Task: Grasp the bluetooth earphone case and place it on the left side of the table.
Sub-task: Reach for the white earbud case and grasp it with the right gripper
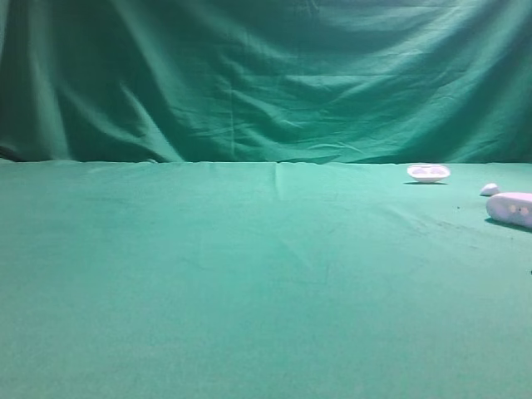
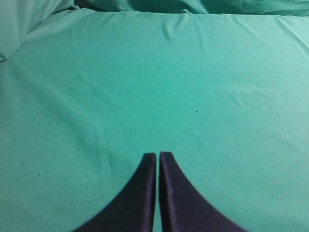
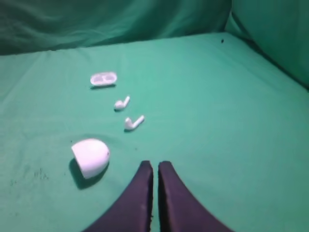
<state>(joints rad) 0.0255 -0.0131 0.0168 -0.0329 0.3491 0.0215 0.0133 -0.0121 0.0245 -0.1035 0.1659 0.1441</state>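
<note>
The white rounded bluetooth earphone case [image 1: 513, 208] lies on the green table [image 1: 249, 274] at the far right edge of the high view. In the right wrist view the case [image 3: 91, 157] lies just left of and slightly ahead of my right gripper [image 3: 155, 165], which is shut and empty, apart from the case. My left gripper [image 2: 158, 155] is shut and empty over bare green cloth. Neither gripper shows in the high view.
A shallow white dish-like piece [image 1: 428, 172] [image 3: 103, 78] lies at the back right. Two loose white earbuds [image 3: 121, 103] [image 3: 133, 123] lie between it and the case; one shows as a small blob [image 1: 490, 189]. A green backdrop [image 1: 266, 75] hangs behind.
</note>
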